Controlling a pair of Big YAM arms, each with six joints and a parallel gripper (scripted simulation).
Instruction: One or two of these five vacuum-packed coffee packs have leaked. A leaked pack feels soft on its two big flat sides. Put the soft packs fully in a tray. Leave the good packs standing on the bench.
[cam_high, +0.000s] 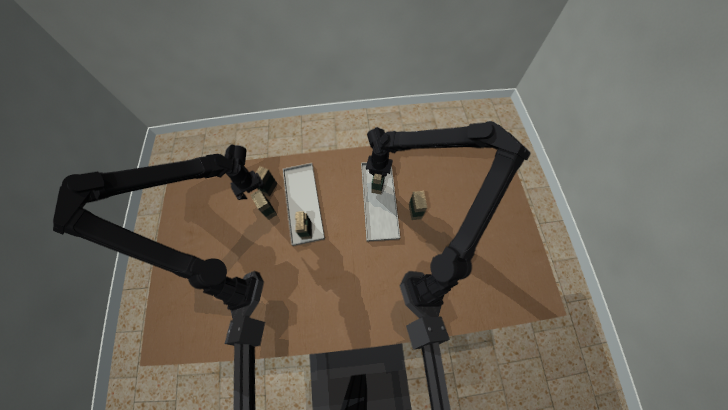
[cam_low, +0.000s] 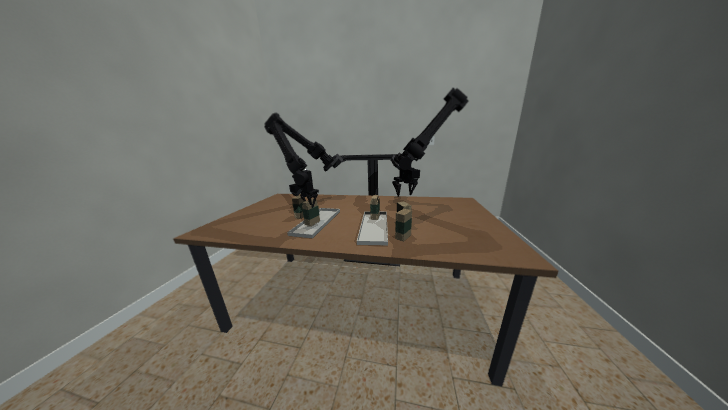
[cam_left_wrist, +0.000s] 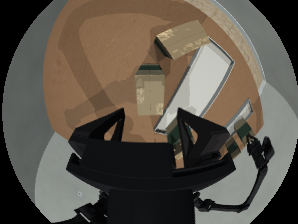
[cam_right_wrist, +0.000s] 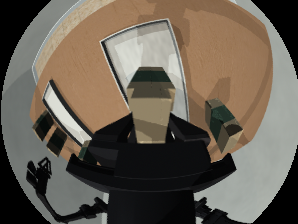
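My right gripper (cam_high: 378, 175) is shut on a tan and green coffee pack (cam_high: 377, 183) and holds it upright over the far end of the right tray (cam_high: 381, 203). In the right wrist view the pack (cam_right_wrist: 152, 104) stands between the fingers in front of that tray (cam_right_wrist: 149, 56). My left gripper (cam_high: 239, 189) is open and empty, just left of two packs (cam_high: 265, 178) (cam_high: 263, 202) that stand on the bench. In the left wrist view the nearer pack (cam_left_wrist: 149, 96) stands just beyond the open fingers. Another pack (cam_high: 303, 224) stands in the left tray (cam_high: 303, 203). A further pack (cam_high: 418, 203) stands on the bench right of the right tray.
The two white trays lie side by side in the middle of the brown bench, with a strip of bench between them. Both arm bases (cam_high: 244, 325) (cam_high: 427, 325) stand at the near edge. In the exterior view the arms appear mirrored, and the right tray (cam_low: 313, 226) is on the left.
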